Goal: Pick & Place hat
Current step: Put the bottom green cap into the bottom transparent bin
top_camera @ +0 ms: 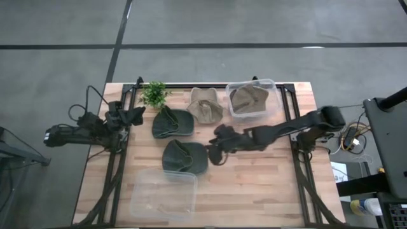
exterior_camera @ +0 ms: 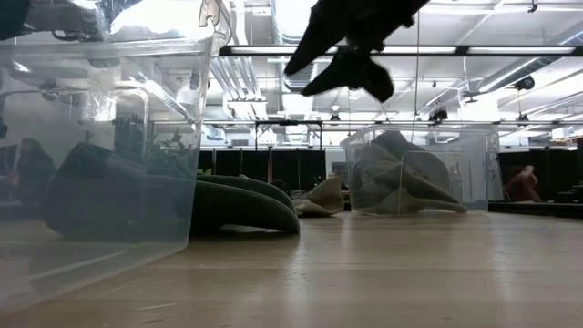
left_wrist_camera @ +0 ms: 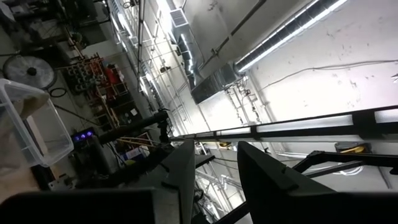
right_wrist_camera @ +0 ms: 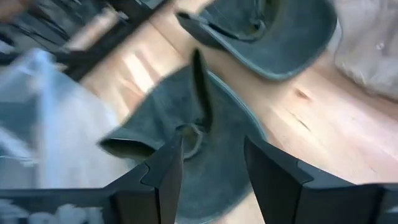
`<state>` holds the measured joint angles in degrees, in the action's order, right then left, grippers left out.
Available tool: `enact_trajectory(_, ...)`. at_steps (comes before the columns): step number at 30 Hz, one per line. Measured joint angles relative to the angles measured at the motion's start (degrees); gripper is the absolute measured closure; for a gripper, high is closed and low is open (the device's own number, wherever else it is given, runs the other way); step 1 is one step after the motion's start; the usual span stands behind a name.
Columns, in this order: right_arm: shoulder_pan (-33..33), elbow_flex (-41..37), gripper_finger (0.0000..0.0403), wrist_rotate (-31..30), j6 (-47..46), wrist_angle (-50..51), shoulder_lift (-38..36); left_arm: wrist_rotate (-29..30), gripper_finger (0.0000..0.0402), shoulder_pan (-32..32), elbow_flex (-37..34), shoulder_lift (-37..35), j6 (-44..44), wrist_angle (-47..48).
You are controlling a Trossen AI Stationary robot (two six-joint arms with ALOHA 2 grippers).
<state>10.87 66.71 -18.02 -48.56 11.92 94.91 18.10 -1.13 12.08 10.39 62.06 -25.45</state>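
Right gripper hovers spread over a green hat; far bin holds a hat.

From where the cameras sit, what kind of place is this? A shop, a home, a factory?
Most likely a large lab or industrial workshop: a bare concrete floor around the wooden table, and exposed ducts and strip lights overhead. The right gripper hangs open over a dark green hat.
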Motion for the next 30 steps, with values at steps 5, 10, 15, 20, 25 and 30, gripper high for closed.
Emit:
enact_trajectory(5, -0.87, 9.63, 0.0239, 0.04, -1.05, 5.98, 9.56, -0.24, 0.0289, -0.06, 0.0, 0.0, 0.1, 0.11)
enact_trajectory(10, -2.06, 19.3, 0.0239, -0.5, -1.46, 17.93, 16.77, -0.25, 0.0289, -0.04, 0.0, -0.15, 0.29, 0.01)
enact_trajectory(15, -3.92, 25.35, 0.0239, 3.31, -4.54, 28.13, 21.01, -0.28, 0.0289, -0.04, -0.02, -0.15, 1.09, 0.02)
enact_trajectory(20, -4.46, 26.59, 0.0238, 6.09, -3.15, 28.16, 22.73, -0.28, 0.0289, -0.04, -0.02, -0.17, 1.13, 0.01)
enact_trajectory(25, -4.6, 26.43, 0.0239, 3.83, -0.75, 27.72, 22.58, -0.28, 0.0289, -0.04, -0.02, -0.17, 1.18, 0.09)
enact_trajectory(30, -6.5, 26.39, 0.0239, 6.27, 3.9, 24.5, 22.35, -0.28, 0.0289, -0.04, -0.04, -0.17, 1.49, 0.16)
